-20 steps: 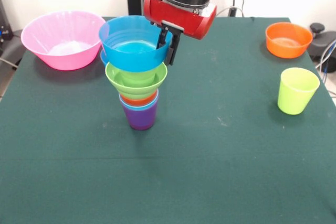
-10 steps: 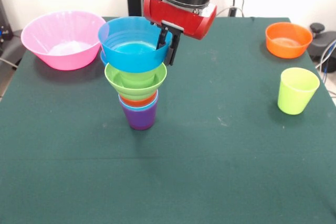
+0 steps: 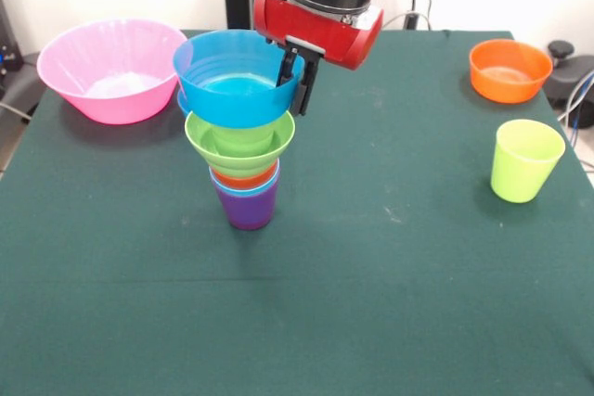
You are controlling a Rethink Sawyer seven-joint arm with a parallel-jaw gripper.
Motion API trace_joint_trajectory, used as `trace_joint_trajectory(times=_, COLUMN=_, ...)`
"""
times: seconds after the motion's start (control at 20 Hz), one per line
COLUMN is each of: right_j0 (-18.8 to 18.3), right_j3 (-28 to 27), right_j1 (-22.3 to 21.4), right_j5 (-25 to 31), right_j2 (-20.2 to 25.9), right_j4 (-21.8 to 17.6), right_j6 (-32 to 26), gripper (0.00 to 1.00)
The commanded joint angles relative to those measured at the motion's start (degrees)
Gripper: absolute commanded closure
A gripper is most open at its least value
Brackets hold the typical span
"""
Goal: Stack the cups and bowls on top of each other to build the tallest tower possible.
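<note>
Pink bowl (image 3: 109, 70): sits at the far left corner of the surface (image 3: 371, 303), upright, apart from all else, not yet stacked.

Tower (image 3: 243, 146): stands left of the surface's centre, toward the far edge. A purple cup (image 3: 247, 208) forms the base; a light blue rim and an orange rim show just above it, then a green ridged bowl (image 3: 239, 144), then a blue bowl (image 3: 237, 81) on top. A second blue rim shows just beneath the top bowl on its left. The stack flares upward: the widest pieces ride on the narrowest foot. The top bowl appears tilted slightly and offset to the left of the base.

Hand (image 3: 298, 81): pinches the right rim of the top blue bowl, one finger inside the wall and one outside, closed narrowly on it.

Yellow-green cup (image 3: 525, 160): stands upright near the right edge, open end up. Orange bowl (image 3: 509, 70): sits at the far right corner, beyond the cup.

Risk assessment: the tower is top-heavy. If the hand opens while the bowl is not seated level, the bowl may slide off to the left. Any sideways drag on withdrawal, with a finger catching the rim, could tip the whole stack off its purple foot.
</note>
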Motion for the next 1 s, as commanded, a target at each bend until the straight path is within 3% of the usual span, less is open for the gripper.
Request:
trace_joint_trajectory(times=0.05, right_j0=0.3, right_j3=6.4, right_j1=3.4, right_j5=-0.8, right_j2=6.5, right_j4=-0.9, right_j6=-1.6, gripper=1.00)
trace_joint_trajectory(times=1.0, right_j0=0.9, right_j3=6.6, right_j1=3.3, right_j5=-0.7, right_j2=5.8, right_j4=-1.2, right_j6=-0.9, gripper=1.00)
